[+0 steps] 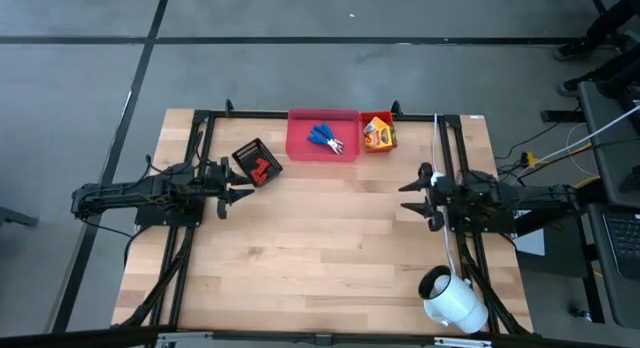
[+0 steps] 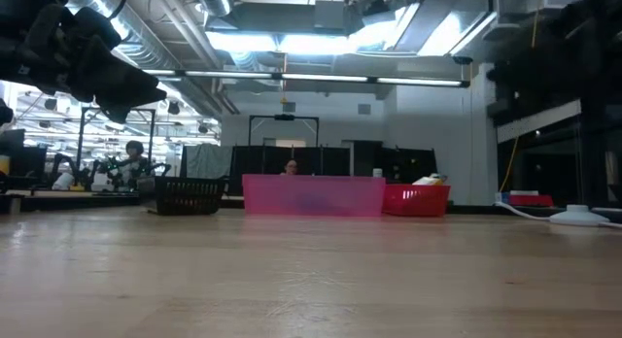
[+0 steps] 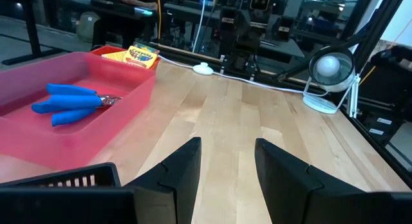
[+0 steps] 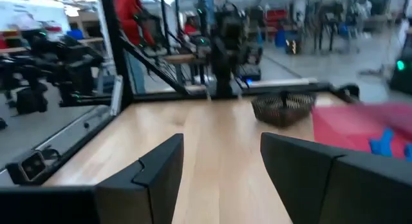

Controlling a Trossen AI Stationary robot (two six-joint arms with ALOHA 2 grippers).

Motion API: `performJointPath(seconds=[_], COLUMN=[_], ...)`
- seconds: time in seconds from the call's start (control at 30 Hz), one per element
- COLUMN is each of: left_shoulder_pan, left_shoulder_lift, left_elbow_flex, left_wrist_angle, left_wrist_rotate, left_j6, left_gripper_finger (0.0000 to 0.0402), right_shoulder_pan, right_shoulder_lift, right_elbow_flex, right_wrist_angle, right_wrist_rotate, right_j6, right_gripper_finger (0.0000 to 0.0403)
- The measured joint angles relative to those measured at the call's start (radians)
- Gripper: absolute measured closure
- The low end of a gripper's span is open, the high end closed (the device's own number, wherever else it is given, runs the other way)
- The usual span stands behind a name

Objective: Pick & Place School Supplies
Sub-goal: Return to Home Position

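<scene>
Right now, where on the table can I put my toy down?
The wide bare tabletop between the left hand and right hand is free. The far edge is crowded: black bin, pink bin, orange bin. A white cylinder fills a near corner.

- Even overhead light covers the wooden table [image 1: 330, 248] in the high view; the arms throw only faint, soft shadows.
- In the low view, ceiling strip lights [image 2: 321, 42] burn white, leaving the left arm [image 2: 78, 56] in silhouette.
- A pale sheen lies on the wood ahead of the left gripper [image 3: 228, 145], which shows dark against it.
</scene>
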Motion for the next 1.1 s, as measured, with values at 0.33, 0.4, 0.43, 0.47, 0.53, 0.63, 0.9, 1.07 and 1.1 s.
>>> performJointPath(seconds=[0.33, 0.4, 0.43, 0.47, 0.53, 0.63, 0.9, 1.07, 1.1], left_shoulder_pan=[0.0, 0.0, 0.0, 0.0, 0.0, 0.0, 0.0, 0.0, 0.0], left_shoulder_lift=[0.0, 0.0, 0.0, 0.0, 0.0, 0.0, 0.0, 0.0, 0.0], left_elbow_flex=[0.0, 0.0, 0.0, 0.0, 0.0, 0.0, 0.0, 0.0, 0.0], left_wrist_angle=[0.0, 0.0, 0.0, 0.0, 0.0, 0.0, 0.0, 0.0, 0.0], left_wrist_rotate=[0.0, 0.0, 0.0, 0.0, 0.0, 0.0, 0.0, 0.0, 0.0], left_j6=[0.0, 0.0, -0.001, 0.0, 0.0, 0.0, 0.0, 0.0, 0.0], left_gripper_finger=[0.0258, 0.0258, 0.0258, 0.0258, 0.0258, 0.0258, 0.0258, 0.0258, 0.0258], right_shoulder_pan=[0.005, 0.005, 0.005, 0.005, 0.005, 0.005, 0.005, 0.005, 0.005], right_shoulder_lift=[-0.075, -0.076, -0.076, -0.076, -0.076, -0.076, -0.076, -0.076, -0.076], right_elbow_flex=[0.001, 0.001, 0.002, 0.002, 0.002, 0.002, 0.002, 0.002, 0.002], right_wrist_angle=[-0.064, -0.056, -0.054, -0.058, -0.058, -0.058, -0.057, -0.057, -0.057], right_wrist_rotate=[0.147, 0.147, 0.147, 0.147, 0.147, 0.147, 0.147, 0.147, 0.147], right_j6=[0.051, 0.049, 0.049, 0.049, 0.049, 0.049, 0.048, 0.048, 0.048], right_gripper_finger=[0.0191, 0.0191, 0.0191, 0.0191, 0.0191, 0.0191, 0.0191, 0.0191, 0.0191])
